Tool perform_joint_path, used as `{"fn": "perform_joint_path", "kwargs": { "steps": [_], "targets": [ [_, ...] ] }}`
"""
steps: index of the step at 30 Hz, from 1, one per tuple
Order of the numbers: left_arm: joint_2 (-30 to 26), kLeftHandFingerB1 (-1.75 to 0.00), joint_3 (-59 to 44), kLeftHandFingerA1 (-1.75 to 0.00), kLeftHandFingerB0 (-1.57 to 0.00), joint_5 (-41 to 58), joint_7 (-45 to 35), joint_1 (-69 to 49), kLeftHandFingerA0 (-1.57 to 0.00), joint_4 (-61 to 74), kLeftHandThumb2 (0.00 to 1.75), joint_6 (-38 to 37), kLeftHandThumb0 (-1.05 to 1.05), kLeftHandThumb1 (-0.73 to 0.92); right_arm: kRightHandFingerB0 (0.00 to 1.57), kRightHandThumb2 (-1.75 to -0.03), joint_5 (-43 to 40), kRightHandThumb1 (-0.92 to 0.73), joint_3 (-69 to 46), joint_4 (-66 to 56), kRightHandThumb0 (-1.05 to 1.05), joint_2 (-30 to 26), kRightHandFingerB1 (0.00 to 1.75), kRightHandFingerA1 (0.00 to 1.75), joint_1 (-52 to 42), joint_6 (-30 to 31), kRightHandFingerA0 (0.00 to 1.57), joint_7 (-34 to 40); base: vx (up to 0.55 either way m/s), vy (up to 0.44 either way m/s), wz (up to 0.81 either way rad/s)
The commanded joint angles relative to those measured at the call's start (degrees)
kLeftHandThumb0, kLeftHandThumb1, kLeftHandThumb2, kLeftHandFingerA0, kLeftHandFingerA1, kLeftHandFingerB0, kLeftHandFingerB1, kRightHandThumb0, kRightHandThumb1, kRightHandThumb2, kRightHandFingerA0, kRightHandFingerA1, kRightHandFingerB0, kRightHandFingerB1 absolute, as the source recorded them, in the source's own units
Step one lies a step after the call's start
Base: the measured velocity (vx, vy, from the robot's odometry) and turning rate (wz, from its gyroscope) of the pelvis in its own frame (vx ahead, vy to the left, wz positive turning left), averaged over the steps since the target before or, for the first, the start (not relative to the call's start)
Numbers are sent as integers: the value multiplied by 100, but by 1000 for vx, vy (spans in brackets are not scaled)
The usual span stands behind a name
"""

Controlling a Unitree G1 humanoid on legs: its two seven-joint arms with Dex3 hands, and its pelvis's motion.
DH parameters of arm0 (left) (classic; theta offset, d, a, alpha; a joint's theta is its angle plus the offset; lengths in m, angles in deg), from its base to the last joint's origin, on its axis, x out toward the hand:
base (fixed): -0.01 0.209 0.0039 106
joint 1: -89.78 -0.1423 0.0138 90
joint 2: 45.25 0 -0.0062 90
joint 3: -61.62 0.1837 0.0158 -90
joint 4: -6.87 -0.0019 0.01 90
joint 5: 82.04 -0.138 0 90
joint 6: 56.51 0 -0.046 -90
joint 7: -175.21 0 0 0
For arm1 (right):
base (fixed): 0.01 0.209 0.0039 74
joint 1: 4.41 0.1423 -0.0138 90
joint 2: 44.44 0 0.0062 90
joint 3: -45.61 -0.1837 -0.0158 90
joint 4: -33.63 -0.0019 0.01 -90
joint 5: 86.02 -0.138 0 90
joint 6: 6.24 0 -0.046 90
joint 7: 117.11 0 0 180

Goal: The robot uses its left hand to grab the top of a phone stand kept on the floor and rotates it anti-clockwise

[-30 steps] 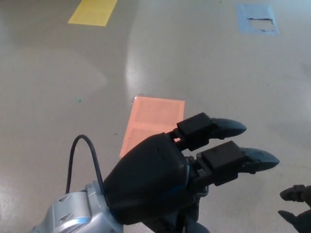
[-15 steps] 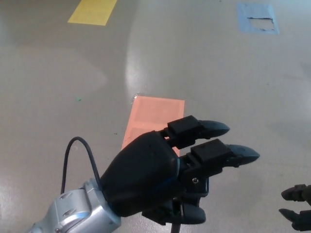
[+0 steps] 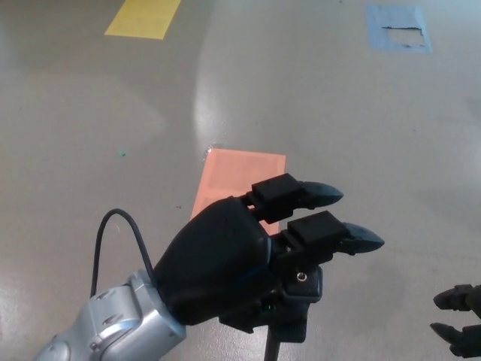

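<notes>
1. Head view: the left hand [image 3: 252, 263] hangs over the near edge of the orange floor patch [image 3: 237, 184], its two fingers [image 3: 331, 235] stretched to the right; whether the thumb beneath clamps anything cannot be told.
2. The phone stand [image 3: 272, 347] shows only as a dark post under the palm, nearer than the patch.
3. The right hand [image 3: 458, 320] sits well right of the patch, fingers apart, empty.
4. Risk: the palm hides the contact; an off-centre hold could tip the stand when it is turned.

Glossy grey floor [image 3: 316, 98] carries flat patches: orange [image 3: 237, 180] (partly hidden), yellow [image 3: 144, 18] and blue [image 3: 398, 28] farther off.
</notes>
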Motion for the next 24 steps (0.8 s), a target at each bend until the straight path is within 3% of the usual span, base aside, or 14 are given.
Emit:
{"fn": "perform_joint_path", "kwargs": {
  "steps": [1, 9, 10, 15, 16, 17, 18, 19, 20, 21, 24],
  "targets": [
    [2, -58, -55, -52, -37, -144, 240, 117, -19, -113, 84, -225, -2, 34, 17, -63, 52, -78, 41, 18, -52, -56, 28, 39, 106, 54, 46, -63, 0, 0, 0],
    [41, -59, -64, -52, -39, -167, 374, 152, -21, -221, 83, -318, -3, 32, 17, -63, 31, -77, 32, 35, -52, -66, 27, 39, 136, -4, 48, -93, 0, 0, 0],
    [45, -40, -64, -33, -52, -172, 374, 151, -36, -216, 55, -315, -8, 50, 20, -63, 67, -77, 68, 34, -51, -70, 28, 38, 152, 4, 48, -94, 0, 0, 0],
    [73, -40, -54, -33, -54, -129, 358, 131, -39, -198, 55, -324, -7, 50, 23, -64, 129, -79, 161, 45, -50, -78, 30, 39, 219, 72, 48, -175, 0, 0, 0],
    [71, -41, -53, -36, -60, -107, 320, 126, -51, -181, 56, -301, -9, 52, 31, -64, 130, -78, 169, 53, -52, -78, 33, 39, 230, 94, 50, -188, 0, 0, 0],
    [70, -41, -52, -36, -60, -92, 291, 122, -51, -168, 56, -285, -9, 52, 31, -64, 131, -78, 176, 60, -52, -78, 33, 39, 239, 110, 50, -197, 0, 0, 0],
    [88, -45, -31, -42, -73, 98, 142, 93, -69, -132, 58, -195, -12, 54, 18, -63, 66, -79, 122, 54, -51, -75, 27, 37, 233, 104, 48, -212, 0, 0, 0],
    [94, -43, -19, -44, -78, 195, 75, 92, -79, -137, 57, -162, -10, 55, 15, -64, 35, -79, 94, 52, -51, -74, 27, 37, 231, 96, 46, -215, 0, 0, 0],
    [99, -43, -11, -44, -78, 282, 14, 96, -79, -148, 57, -138, -10, 55, 15, -64, 11, -79, 72, 51, -51, -74, 27, 37, 233, 90, 46, -219, 0, 0, 0],
    [93, -45, 0, -47, -85, 344, -69, 91, -88, -129, 57, -87, -12, 56, 8, -86, 5, -63, 61, 48, -65, -78, 37, 49, 221, 54, 41, -199, 0, 0, 0],
    [165, -50, 60, -54, -93, 830, -293, 42, -97, -161, 60, 29, -20, 60, 10, -88, 43, -64, 83, 21, -62, -105, 39, 53, 187, -62, 47, -140, 0, 0, 0]
  ]
}}
